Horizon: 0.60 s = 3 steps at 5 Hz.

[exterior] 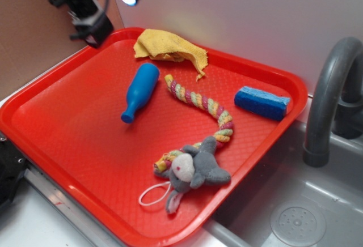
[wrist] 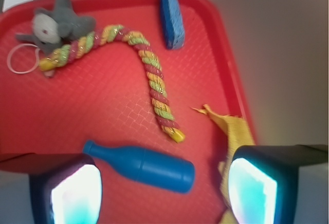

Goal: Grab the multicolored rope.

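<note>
One twisted cotton multicolored rope [wrist: 149, 70] (curved, frayed ends), end effector [wrist: 163, 183] fingers apart above.

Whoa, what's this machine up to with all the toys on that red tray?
A robot arm is meant to pick up the multicolored rope, but it has not touched it yet. Its gripper hangs above the far corner of the red tray, and its two fingers stand apart with nothing between them. The rope lies curved across the tray, one end beside a grey toy mouse. A blue bottle, a yellow cloth and a blue sponge also lie on the tray.
</note>
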Motion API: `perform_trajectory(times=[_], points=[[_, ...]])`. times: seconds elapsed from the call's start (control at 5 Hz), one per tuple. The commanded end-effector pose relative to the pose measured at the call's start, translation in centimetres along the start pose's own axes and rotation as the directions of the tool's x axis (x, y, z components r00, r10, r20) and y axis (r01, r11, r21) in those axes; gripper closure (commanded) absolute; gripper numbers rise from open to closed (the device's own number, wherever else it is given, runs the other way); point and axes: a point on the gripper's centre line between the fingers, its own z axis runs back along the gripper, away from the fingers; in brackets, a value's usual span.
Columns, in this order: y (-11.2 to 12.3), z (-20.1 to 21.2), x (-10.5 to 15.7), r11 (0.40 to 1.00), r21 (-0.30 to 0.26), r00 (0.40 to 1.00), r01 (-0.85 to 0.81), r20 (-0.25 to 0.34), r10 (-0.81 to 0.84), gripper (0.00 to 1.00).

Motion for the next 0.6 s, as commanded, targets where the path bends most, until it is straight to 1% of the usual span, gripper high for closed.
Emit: perform_trajectory(times=[0.0,0.2,0.4], points=[[1.1,-3.5,3.7,0.998,0.055,0.999,-0.036,-0.023,0.038,0.0],[1.4,-5.7,4.2,0.999,0.036,1.0,-0.023,-0.007,0.023,0.0],[1.0,-8.4,4.5,0.999,0.012,0.999,0.036,-0.037,-0.035,0.0]])
